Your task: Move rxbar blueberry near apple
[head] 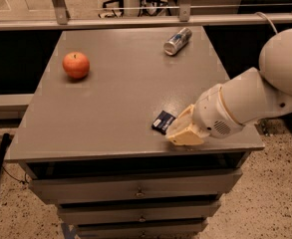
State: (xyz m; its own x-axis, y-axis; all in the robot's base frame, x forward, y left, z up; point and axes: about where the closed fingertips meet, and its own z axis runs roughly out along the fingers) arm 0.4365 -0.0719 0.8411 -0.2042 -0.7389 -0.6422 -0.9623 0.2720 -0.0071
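Grasping step | flat dark navy-blue rxbar blueberry wrapper near grey desk front-right corner, touching beige claw | claw state: cannot tell | likely light, thin, slippery: pinch across narrow width | round red-orange apple near back-left corner, well apart

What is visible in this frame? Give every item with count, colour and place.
apple: one, red-orange, back left of the table top
rxbar blueberry: one, dark navy, front right of the table top, far from the apple
drink can: one, silver and blue, lying on its side at the back right
table: one, grey, centre of the view
drawers: stacked, grey, under the table top
rail: one, metal, behind the table
floor: speckled, around the table
arm: one, white, reaching in from the right
gripper: one, beige, low at the table's front right, at the rxbar blueberry's right end
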